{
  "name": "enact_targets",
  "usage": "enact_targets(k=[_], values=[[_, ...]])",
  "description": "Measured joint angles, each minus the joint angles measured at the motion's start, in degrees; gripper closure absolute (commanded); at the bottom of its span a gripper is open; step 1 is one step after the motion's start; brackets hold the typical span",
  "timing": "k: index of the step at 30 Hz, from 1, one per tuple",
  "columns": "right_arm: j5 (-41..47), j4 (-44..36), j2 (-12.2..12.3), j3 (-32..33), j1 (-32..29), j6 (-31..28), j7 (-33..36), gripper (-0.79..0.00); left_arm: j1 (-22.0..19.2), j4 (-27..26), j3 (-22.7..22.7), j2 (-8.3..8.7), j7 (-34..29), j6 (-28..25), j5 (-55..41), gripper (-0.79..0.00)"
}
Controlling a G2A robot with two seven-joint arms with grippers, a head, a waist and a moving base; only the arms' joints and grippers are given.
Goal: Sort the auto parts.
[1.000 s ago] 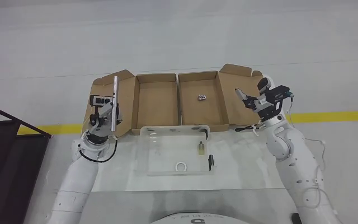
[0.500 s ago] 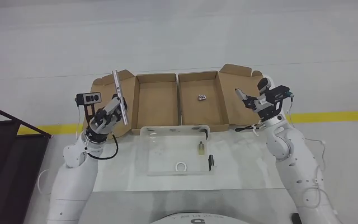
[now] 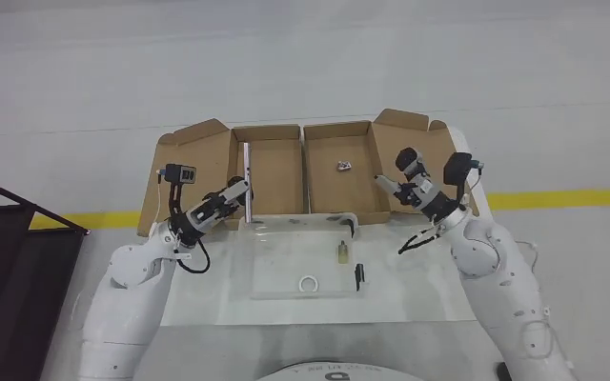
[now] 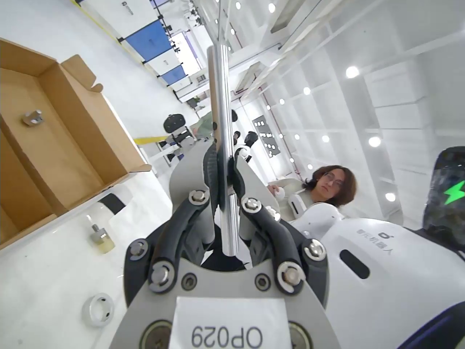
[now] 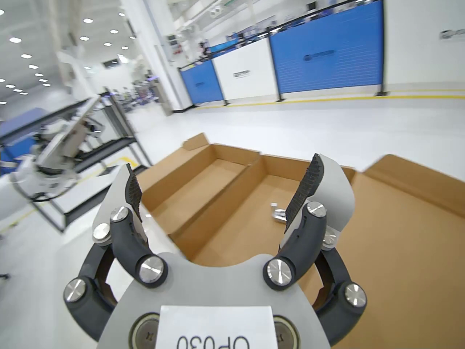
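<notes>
Polished steel, round and straight: the rod (image 4: 221, 128) is clamped between the ribbed black pads of my left gripper (image 4: 222, 179). I grip it near its middle, so its length sticks out on both sides of the fingers. From above, it runs along the left wall of the left cardboard box (image 3: 276, 181), over the inner edge. I cannot tell whether it touches the cardboard.

The right cardboard box (image 3: 329, 195) adjoins the left one. It is plain brown with its flaps folded out, and it holds one small shiny metal piece (image 3: 343, 166). My right gripper (image 5: 222, 172) hangs over that box's right side, jaws spread wide with nothing between them. Its pads are ridged dark rubber on pale curved fingers.

In front of both boxes a clear plastic tray (image 3: 276, 257) stands on the white table (image 3: 415, 286). In it lie a white ring (image 3: 308, 283), a short pale cylinder with a bolt on top (image 3: 340, 252) and a slim black part (image 3: 358, 276), each apart from the others.
</notes>
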Motion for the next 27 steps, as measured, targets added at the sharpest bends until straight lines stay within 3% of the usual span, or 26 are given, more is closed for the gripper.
enact_targets(k=[2,6,8,12,14,21,24,27], values=[[10.0,0.0,0.4,-1.0,0.2,-3.5,6.4,-0.785,0.2,-0.4,0.4,0.03,1.0,-0.6,3.3,0.000],[27.5,0.1,1.0,-2.1,1.0,-4.0,18.6,-0.785,0.5,-0.6,1.6,0.01,2.6,-1.1,7.2,0.000],[30.1,0.1,1.0,-2.0,1.0,-4.0,19.2,-0.785,0.6,-0.5,2.1,0.02,2.5,-0.9,7.1,0.000],[24.8,0.0,1.0,-2.2,0.8,-3.9,15.5,-0.785,0.9,-0.2,2.2,0.24,1.9,-0.7,8.8,0.000],[27.4,-0.3,0.9,-3.9,0.4,-2.8,15.2,-0.785,1.0,-0.3,2.5,0.35,1.8,-0.7,10.8,0.000],[50.5,1.3,1.2,-10.9,5.6,5.7,33.7,-0.785,1.1,-2.3,5.3,0.43,1.7,-0.2,15.1,0.000],[53.5,3.2,0.8,-13.7,8.3,7.5,37.8,-0.785,1.1,-3.0,6.6,0.45,1.5,0.0,16.1,0.000],[51.6,5.3,0.3,-16.3,11.0,8.8,37.5,-0.785,0.7,-3.4,7.5,0.48,1.5,0.2,16.4,0.000]])
